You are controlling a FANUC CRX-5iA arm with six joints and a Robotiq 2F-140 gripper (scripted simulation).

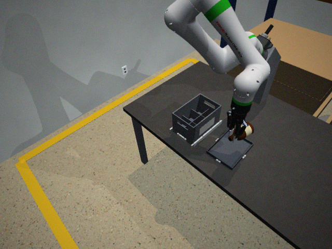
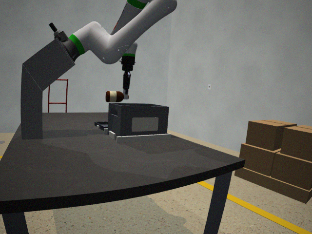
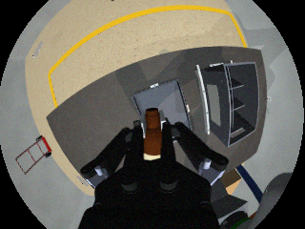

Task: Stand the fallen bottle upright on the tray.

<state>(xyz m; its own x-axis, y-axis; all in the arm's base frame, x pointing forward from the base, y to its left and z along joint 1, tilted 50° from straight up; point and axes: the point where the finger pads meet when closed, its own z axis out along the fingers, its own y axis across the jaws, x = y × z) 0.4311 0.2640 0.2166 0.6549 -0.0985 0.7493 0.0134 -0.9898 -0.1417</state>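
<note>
Brown glass with a cream label band, the bottle (image 2: pixel 114 96) hangs lying on its side in the air, clamped at its neck end between the fingers of the black two-finger gripper (image 2: pixel 125 95), which points straight down from the white arm with green rings (image 1: pixel 227 51). The bottle's body sticks out sideways from the fingertips, roughly level. Directly below the gripper lies the shallow dark grey square tray (image 1: pixel 230 151), flat on the dark table top (image 1: pixel 281 166), well apart from the bottle above it. Just beside the tray, off to one side of the gripper, stands the dark grey open crate with inner dividers (image 1: pixel 196 118), level between its pale guide strips; its rim sits lower than the bottle in the exterior view.
</note>
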